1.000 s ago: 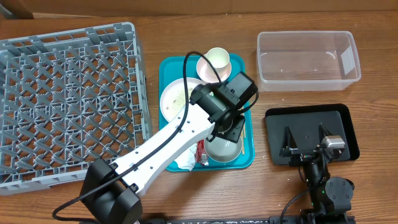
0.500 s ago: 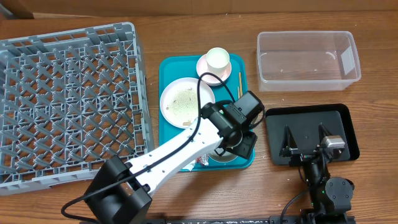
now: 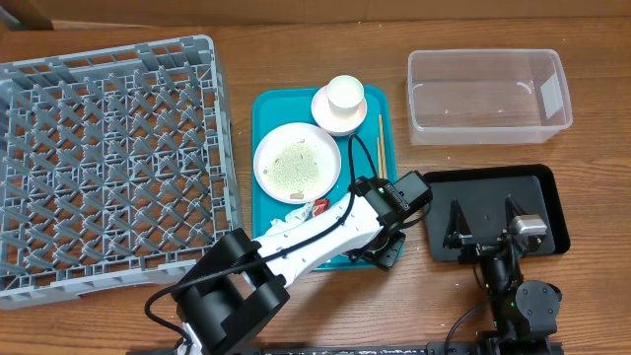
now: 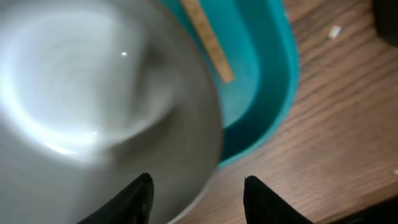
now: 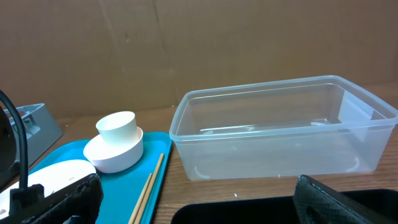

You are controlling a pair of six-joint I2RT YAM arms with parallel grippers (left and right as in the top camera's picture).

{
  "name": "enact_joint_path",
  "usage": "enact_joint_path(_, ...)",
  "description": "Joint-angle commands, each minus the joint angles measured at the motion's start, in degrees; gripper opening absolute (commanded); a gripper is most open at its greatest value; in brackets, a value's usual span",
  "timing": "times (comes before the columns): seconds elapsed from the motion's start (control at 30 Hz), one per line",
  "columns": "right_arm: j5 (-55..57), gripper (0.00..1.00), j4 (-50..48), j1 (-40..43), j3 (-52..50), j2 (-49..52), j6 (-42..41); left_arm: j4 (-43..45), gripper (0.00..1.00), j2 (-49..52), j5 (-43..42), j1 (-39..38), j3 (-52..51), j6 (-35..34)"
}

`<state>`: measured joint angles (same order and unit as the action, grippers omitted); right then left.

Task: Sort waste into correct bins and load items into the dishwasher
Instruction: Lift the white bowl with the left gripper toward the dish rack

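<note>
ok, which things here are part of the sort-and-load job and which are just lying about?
Job: plate, crumbs, cup, white bowl, grey bowl, chopsticks, napkin, red wrapper, clear tub, black tray, dish rack.
Lying about: teal tray, table.

Left arm (image 3: 296,242): stretched far right, low. Left gripper (image 4: 198,190): jaws parted. Right gripper (image 3: 483,225): near base, jaws wide.
</note>
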<state>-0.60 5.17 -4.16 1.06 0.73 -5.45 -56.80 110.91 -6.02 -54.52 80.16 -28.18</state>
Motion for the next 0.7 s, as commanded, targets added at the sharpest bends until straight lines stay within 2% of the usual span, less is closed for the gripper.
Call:
enact_joint_path(0.0,0.5,1.0,-0.3,0.1,-0.6,-0.6,0.4,-0.2,0.48,1.0,5.2,-0.1,0.2,-3.3)
enact_joint_path(0.2,0.5,1.0,-0.3,0.1,-0.6,-0.6,0.4,0.0,0.48,3.1,5.2,-0.1,0.2,-4.0)
enact_joint_path(0.43,0.5,1.0,-0.3,0.1,-0.6,-0.6,0.4,0.3,0.29,3.2,5.0,-0.1,0.3,-3.7)
enact_joint_path(0.63,0.5,1.0,-0.3,0.1,-0.6,-0.6,0.4,-1.1,0.04,3.2,4.9,-0.1,2.2,-3.7)
enact_joint_path(0.67,0.5,1.0,-0.3,0.1,-0.6,-0.6,0.4,-1.6,0.04,3.2,4.9,-0.1,2.9,-3.7)
